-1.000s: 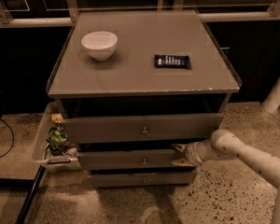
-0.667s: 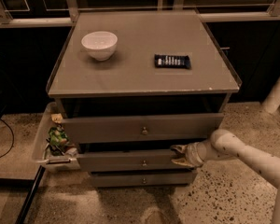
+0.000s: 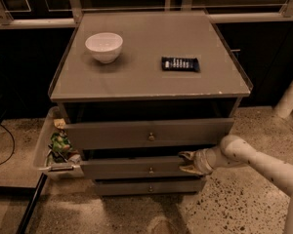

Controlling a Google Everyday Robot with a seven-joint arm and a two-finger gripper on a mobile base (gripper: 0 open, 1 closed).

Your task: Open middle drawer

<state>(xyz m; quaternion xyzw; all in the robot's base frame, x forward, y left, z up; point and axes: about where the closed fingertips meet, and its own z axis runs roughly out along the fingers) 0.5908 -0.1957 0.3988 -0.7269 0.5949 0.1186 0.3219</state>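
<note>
Three drawers stacked in a grey cabinet, lower centre of the camera view. The middle drawer (image 3: 132, 168) is the second one down, a flat grey front with a small brass knob (image 3: 151, 170) at its centre. Above it sits the taller top drawer (image 3: 112, 134), and a dark gap shows between the two fronts. Below is the slim bottom drawer (image 3: 136, 186), low in the frame.

In from the lower right comes the pale arm (image 3: 263, 167), and its end effector (image 3: 186, 162) is right up against the right end of the middle drawer's front, well to the right of the knob. Apart or together? The jaws are apart.

Up top, the cabinet's surface (image 3: 151, 84) carries a white bowl (image 3: 104, 47) at the upper left and a dark packet (image 3: 180, 64) to the right of it, the two well apart. At the left edge of the cabinet, a pale bin (image 3: 41, 147) holds some colourful clutter (image 3: 60, 145). Speckled floor (image 3: 234, 204) spreads across the bottom.
</note>
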